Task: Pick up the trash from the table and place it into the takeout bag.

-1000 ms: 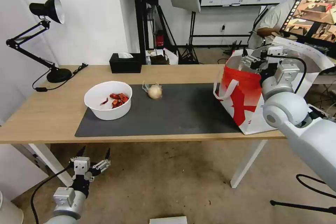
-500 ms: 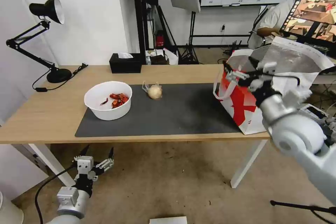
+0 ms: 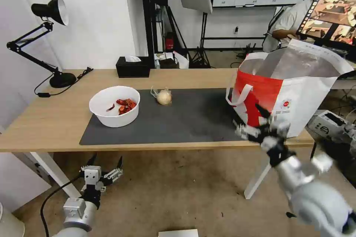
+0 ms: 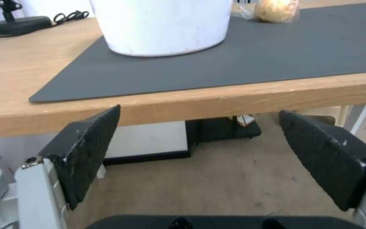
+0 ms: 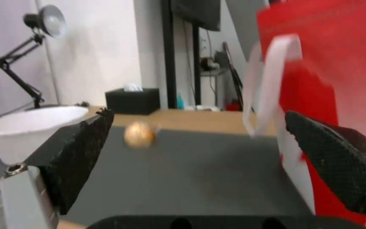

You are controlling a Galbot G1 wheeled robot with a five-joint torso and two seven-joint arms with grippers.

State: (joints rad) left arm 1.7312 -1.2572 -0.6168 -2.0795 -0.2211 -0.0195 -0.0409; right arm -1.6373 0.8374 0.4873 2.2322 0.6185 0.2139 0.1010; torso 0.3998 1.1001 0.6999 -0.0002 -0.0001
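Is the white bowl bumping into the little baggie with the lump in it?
Apart. The head view shows bare grey mat between the white bowl and the small knotted bag.

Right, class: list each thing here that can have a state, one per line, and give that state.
Takeout bag: upright, mouth open, on the table.
White bowl: upright, holding red scraps.
Knotted clear bag: tied shut, lying on the mat.
Black tissue box: a tissue sticking out.
Left tool: open, empty, below the table edge.
Right tool: open, empty, beside the takeout bag.
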